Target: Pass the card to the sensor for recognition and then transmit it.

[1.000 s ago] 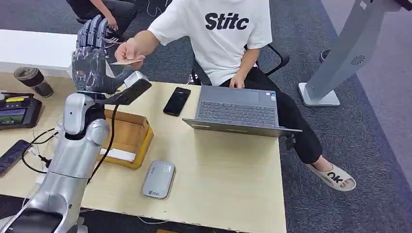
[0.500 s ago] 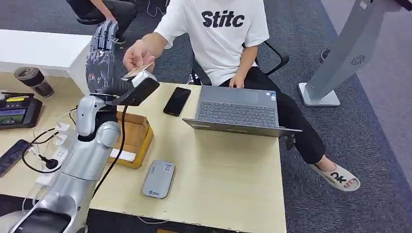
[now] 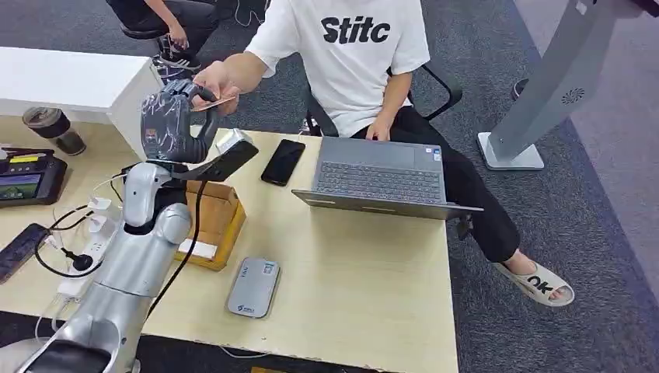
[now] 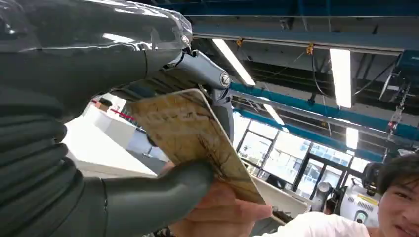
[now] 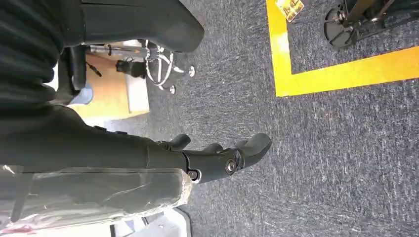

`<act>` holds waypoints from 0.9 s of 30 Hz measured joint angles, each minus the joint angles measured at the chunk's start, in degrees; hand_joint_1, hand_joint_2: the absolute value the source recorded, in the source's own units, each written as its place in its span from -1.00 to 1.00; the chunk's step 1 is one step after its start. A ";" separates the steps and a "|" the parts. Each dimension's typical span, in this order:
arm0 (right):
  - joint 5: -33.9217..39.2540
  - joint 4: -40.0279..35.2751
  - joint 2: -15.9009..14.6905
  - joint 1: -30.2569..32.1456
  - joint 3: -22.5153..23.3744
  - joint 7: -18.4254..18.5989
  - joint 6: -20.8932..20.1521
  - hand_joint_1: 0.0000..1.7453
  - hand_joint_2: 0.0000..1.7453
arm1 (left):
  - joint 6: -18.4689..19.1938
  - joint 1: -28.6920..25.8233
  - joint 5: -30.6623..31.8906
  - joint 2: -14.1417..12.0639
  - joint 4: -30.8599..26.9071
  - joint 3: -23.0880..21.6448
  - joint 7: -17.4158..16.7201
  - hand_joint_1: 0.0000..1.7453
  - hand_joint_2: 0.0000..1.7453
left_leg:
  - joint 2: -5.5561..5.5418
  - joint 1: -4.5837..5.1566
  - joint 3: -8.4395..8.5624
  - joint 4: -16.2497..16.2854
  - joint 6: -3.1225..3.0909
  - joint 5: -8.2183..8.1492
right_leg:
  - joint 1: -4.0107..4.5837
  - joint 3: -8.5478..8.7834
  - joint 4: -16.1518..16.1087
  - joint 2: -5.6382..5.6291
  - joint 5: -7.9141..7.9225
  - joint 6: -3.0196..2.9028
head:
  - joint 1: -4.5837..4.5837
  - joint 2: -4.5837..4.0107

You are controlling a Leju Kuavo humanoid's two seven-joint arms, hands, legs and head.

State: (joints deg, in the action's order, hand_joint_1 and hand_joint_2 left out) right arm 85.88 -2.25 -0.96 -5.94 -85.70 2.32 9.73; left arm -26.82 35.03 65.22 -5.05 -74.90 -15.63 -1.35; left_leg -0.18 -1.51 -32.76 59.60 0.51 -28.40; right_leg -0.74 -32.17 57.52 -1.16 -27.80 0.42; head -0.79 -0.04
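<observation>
While card (image 4: 197,138) is gripped by left hand (image 3: 172,124) and person's hand (image 3: 211,81) alike, handover is underway; sensor (image 3: 254,287) unreached; right hand (image 5: 212,158) loosely apart, holding nothing.

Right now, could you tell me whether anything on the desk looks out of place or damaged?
Nothing stands out. The left hand and the person's hand both hold the card; the laptop, phone and grey card reader lie flat and intact.

Right hand (image 5: 212,158) hung over grey carpet (image 5: 321,148).
Its dark fingers were loosely extended and held nothing. A yellow floor stripe (image 5: 316,74) ran nearby, with a wooden table (image 5: 111,94) beyond.
</observation>
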 joint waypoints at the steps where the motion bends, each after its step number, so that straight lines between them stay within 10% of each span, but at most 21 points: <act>1: 0.00 0.00 -0.07 0.00 0.00 0.00 0.00 -1.00 1.00 | 0.02 0.00 0.02 -0.11 0.00 0.00 0.00 1.00 1.00 | -0.01 0.00 -0.01 0.00 0.00 0.00 | 0.00 0.00 0.00 0.01 0.00 0.00 | 0.00 0.00; 27: 0.02 0.00 -0.87 0.04 -0.57 0.13 0.00 -1.00 1.00 | 2.50 -0.25 3.52 -2.45 -0.13 -0.61 1.62 1.00 1.00 | -0.05 0.00 -0.02 0.00 -0.04 0.05 | 0.00 0.02 0.00 0.08 0.00 0.00 | 0.00 0.00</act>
State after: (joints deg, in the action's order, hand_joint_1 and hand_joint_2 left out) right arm 85.90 -2.25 -1.84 -5.90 -86.27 2.45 9.73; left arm -24.32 34.77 68.75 -7.50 -75.04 -16.24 0.26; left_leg -0.23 -1.51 -32.79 59.60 0.46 -28.35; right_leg -0.74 -32.15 57.52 -1.08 -27.80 0.43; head -0.79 -0.04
